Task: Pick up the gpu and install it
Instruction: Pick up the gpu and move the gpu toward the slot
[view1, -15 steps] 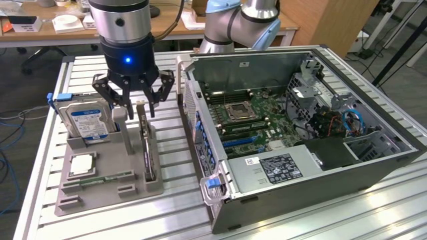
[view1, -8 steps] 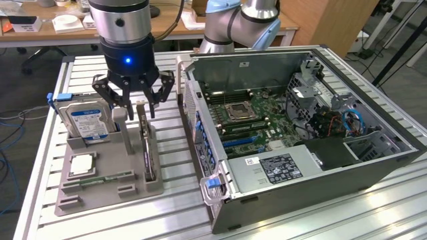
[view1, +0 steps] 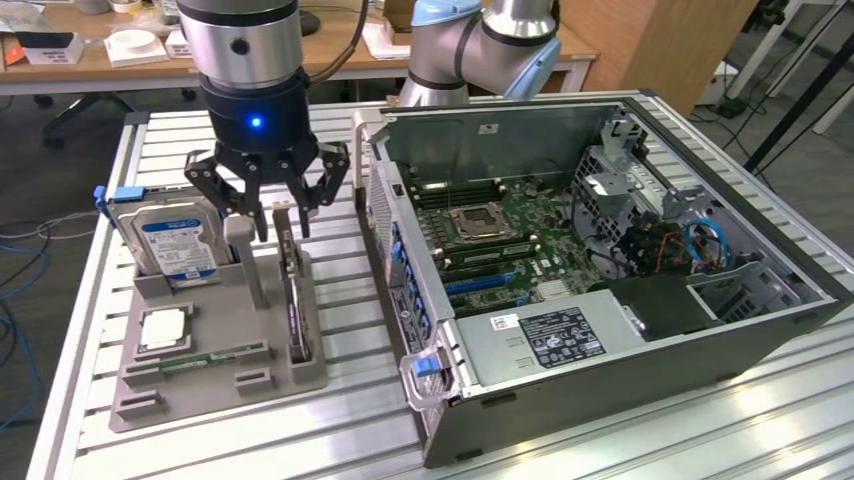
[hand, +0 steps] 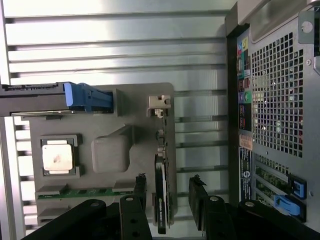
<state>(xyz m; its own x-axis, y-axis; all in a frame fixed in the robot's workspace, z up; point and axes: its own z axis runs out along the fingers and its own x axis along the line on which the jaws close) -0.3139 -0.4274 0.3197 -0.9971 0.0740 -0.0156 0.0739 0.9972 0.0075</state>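
While the gpu (view1: 296, 300) is stood on edge in its slot of the grey holder (view1: 214, 385) on the desk (view1: 334, 440), beside the open computer case (view1: 747, 300), the gripper (view1: 274, 212) is held spread just above it, fingers to either side, nothing grasped. No pickup is made yet; installation is judged wholly outstanding.

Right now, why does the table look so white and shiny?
Wrist view: light glares off the metal table, washing its slats nearly white. Exterior view: glare on the table's near corner; a blue light glows above the gripper.
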